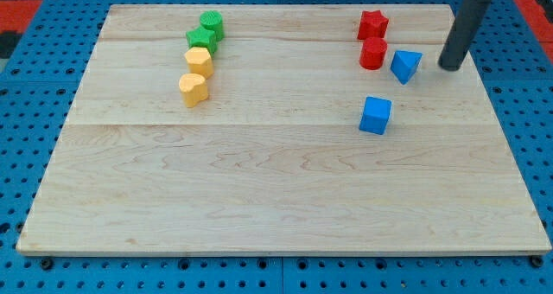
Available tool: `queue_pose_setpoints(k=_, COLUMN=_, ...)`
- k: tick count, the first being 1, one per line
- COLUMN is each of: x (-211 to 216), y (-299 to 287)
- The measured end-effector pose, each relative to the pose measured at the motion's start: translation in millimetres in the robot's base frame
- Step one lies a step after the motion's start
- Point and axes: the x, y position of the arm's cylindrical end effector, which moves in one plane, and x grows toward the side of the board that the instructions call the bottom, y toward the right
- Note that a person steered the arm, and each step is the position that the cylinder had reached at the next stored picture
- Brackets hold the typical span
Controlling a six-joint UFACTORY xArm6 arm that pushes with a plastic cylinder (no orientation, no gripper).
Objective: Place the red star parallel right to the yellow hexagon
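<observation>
**Rod standing at the view's right, red star near the top edge**

We are looking at a pale wooden board point(285, 190) made of long planks with a fine lengthwise grain, lying on a blue perforated base point(536, 112). Our arm is ending in a smooth, dark, straight rod, and my tip point(450, 67) is resting on the board at the view's right, just beside the blue triangular block point(405, 66) and apart from it. We are carrying no jaws at all, only this bare rod, so nothing is being held.

The red star point(372, 23), a matte block with notched points, is sitting near the view's top, to the left of the tip. Directly below it the red cylinder point(373, 54) is standing with its rounded wall almost touching the star. The blue cube point(376, 115) is lying further down, well apart from both.

Over on the view's left, four blocks are forming a slanted line: a green cylinder-like block point(212, 23) at the top, a green star point(200, 40) touching it, then the yellow hexagon point(199, 62), then a second yellow block point(194, 89) whose exact faceting we cannot tell. The red star is lying well apart from the yellow hexagon, higher in the view.
</observation>
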Motion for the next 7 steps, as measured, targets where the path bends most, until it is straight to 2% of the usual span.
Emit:
queue_pose_setpoints(k=1, x=-57.4, y=-3.3)
queue_pose_setpoints(k=2, x=-112.0, y=-60.2)
queue_pose_setpoints(k=3, x=-100.7, y=-116.1)
queue_pose_setpoints(k=5, x=-70.9, y=-98.4)
queue_pose_setpoints(k=6, x=-58.9, y=-234.6)
queue_pose_setpoints(k=7, x=-41.7, y=-268.6)
